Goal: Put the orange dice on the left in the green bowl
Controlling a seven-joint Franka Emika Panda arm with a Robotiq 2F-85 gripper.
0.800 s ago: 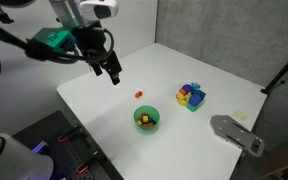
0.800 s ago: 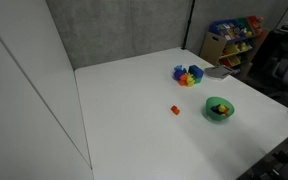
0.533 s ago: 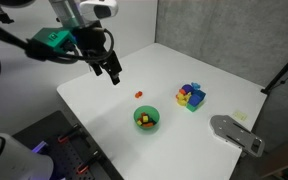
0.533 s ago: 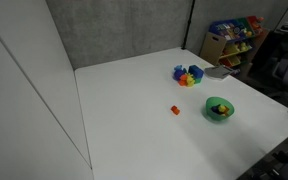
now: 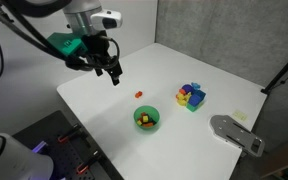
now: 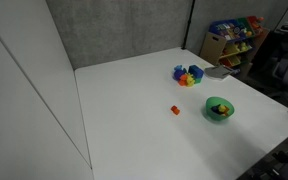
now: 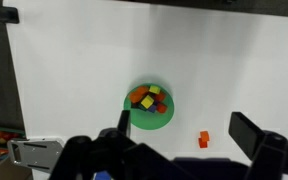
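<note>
One orange dice (image 7: 203,138) sits near the green bowl (image 7: 150,123); jaws spread open, empty.

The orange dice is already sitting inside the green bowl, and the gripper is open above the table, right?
No. The wrist view shows the dice on the table beside the bowl, not inside it. The gripper is open above the table.
</note>
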